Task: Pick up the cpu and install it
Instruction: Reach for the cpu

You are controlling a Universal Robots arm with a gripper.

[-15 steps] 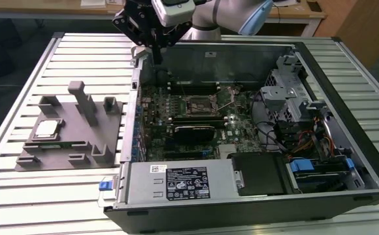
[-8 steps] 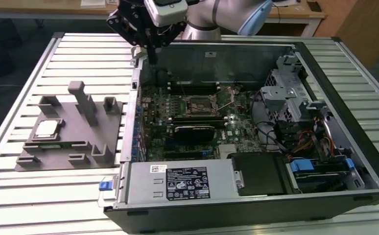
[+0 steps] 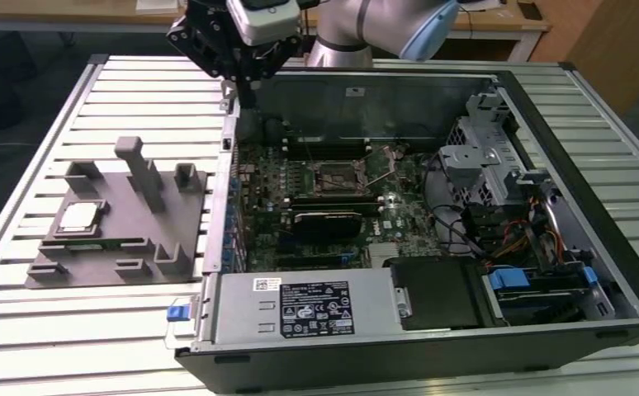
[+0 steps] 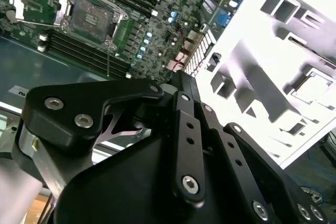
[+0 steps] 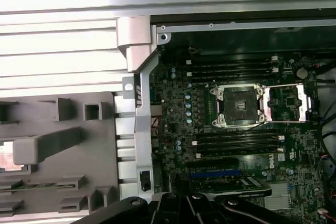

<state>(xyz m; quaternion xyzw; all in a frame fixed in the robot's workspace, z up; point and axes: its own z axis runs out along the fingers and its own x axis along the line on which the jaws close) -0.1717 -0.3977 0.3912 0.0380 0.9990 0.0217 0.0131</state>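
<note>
Exterior view: the gripper (image 3: 248,80) hangs empty and pinched closed above the case's (image 3: 375,103) far wall. The cpu (image 3: 81,216) sits untouched on the gray block (image 3: 121,247) at the exterior view's left. I'd say the pick-up is unstarted and needs the gripper opened.

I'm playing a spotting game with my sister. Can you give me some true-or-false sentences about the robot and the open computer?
1. The cpu lies on the gray fixture. True.
2. The gripper is holding the cpu. False: it hangs near a corner of the computer case, away from the cpu.
3. The socket on the motherboard is empty. True.
4. The computer case is closed up. False: its side is off and the motherboard shows.
</note>
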